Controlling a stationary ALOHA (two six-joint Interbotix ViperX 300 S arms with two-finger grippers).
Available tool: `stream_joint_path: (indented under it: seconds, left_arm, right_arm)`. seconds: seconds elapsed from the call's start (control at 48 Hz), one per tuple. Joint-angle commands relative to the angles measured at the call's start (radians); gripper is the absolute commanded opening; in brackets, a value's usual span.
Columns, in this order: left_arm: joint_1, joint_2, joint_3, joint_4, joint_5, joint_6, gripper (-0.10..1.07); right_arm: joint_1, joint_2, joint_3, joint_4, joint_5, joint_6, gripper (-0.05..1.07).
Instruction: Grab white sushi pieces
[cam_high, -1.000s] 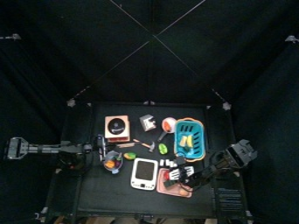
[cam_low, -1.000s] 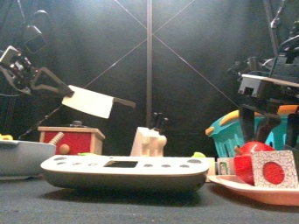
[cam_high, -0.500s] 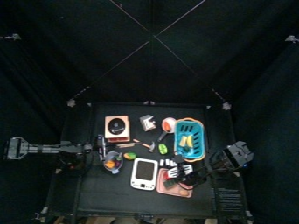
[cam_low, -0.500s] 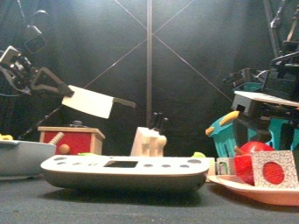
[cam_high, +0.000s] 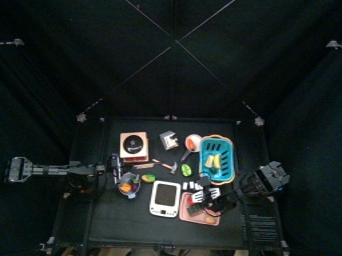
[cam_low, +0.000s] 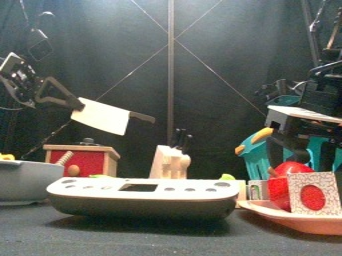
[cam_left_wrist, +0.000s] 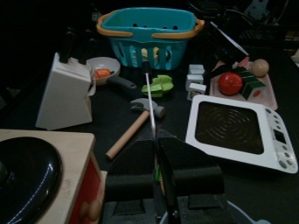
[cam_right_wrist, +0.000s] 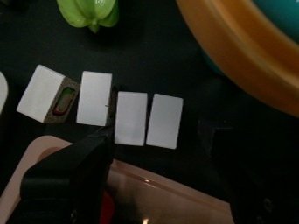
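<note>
From above, my right gripper (cam_high: 225, 200) hangs at the table's 4 o'clock, just beside the sushi (cam_high: 198, 197); the basket (cam_high: 218, 160) sits at 12 from it. My left arm (cam_high: 54, 173) rests at 9.

Up front, my right gripper (cam_low: 305, 128) hangs above the pink tray (cam_low: 287, 217).

My left wrist shows the left gripper (cam_left_wrist: 162, 171) clenched.

My right wrist shows my jaws released, two of the four sushi (cam_right_wrist: 114, 111) blocks between them, untouched.

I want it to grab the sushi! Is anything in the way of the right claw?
Nothing visible. The open right gripper hangs just beside the white sushi pieces, with only bare table between. The blue basket sits beside them.
</note>
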Motion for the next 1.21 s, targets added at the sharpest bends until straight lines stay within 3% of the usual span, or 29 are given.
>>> stream_joint_path:
  seconds: [0.0,1.021,1.188]
  left_arm:
    - [-0.002,0.002,-0.012,-0.002,-0.005,0.0,0.34]
    - [-0.002,0.0,-0.011,-0.002,-0.006,0.0,0.34]
    - [-0.002,0.002,-0.011,-0.002,-0.005,0.0,0.34]
  right_arm:
    - [-0.003,-0.017,-0.006,-0.002,0.003,-0.002,1.01]
    - [-0.005,-0.017,-0.005,0.015,0.002,-0.003,1.0]
    - [-0.005,-0.017,-0.006,0.015,-0.009,-0.005,0.94]
